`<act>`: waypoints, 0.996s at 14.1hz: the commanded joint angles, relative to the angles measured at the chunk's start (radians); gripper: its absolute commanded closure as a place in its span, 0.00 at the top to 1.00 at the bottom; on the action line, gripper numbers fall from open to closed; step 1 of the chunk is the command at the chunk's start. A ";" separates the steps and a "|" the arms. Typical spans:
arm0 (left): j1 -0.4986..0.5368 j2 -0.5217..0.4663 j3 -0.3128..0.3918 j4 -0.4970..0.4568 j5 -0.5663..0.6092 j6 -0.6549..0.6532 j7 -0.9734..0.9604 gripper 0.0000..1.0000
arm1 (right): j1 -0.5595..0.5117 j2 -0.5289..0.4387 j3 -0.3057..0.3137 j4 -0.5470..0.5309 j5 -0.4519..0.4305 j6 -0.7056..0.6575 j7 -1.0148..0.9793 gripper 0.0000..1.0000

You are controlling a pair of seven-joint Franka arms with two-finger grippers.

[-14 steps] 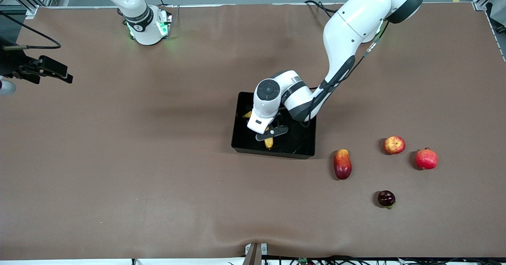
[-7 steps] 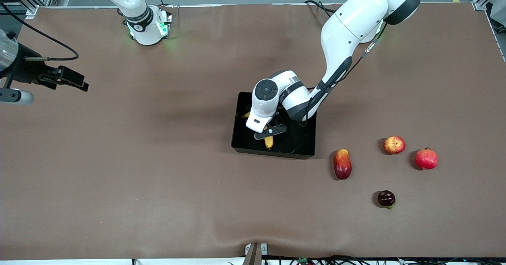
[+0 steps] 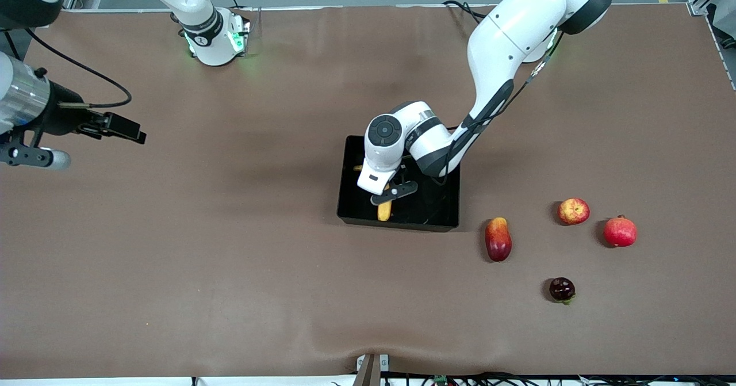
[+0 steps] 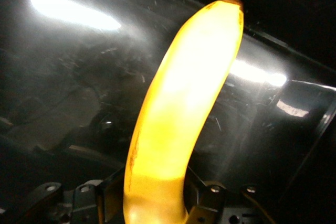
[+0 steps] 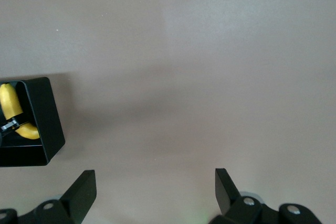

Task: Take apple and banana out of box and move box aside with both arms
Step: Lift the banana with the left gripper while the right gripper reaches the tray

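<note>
Partly hidden: the banana (image 3: 383,209), whose middle we lose under the left arm's wrist in the front view, and the tray (image 3: 397,221), its farther wall covered likewise. Cut off: the right gripper (image 5: 155,184) at the right wrist view's edge. Undetermined: the dark round fruit (image 3: 562,289), too small for us to name.

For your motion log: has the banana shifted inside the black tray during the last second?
Yes. The banana, gripped by the left gripper, has swung its visible end toward the tray's left wall in the front view.

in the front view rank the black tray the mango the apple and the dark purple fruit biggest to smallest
1. Black tray
2. Mango
3. Apple
4. Dark purple fruit, only slightly smaller than the apple though nearer the camera.
</note>
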 commanded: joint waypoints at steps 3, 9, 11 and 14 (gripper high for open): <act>0.000 -0.187 0.008 -0.001 -0.071 -0.117 -0.018 0.00 | 0.030 0.028 -0.006 0.020 0.011 0.018 0.059 1.00; 0.119 -0.361 0.005 -0.017 -0.131 -0.337 0.086 0.00 | 0.079 0.088 -0.006 0.020 0.011 0.070 0.059 1.00; 0.174 -0.378 0.005 -0.024 -0.130 -0.443 0.135 0.00 | 0.112 0.131 -0.006 0.021 0.010 0.101 0.061 1.00; 0.306 -0.425 0.003 -0.104 -0.131 -0.471 0.225 0.00 | 0.161 0.197 -0.006 0.020 0.010 0.153 0.152 1.00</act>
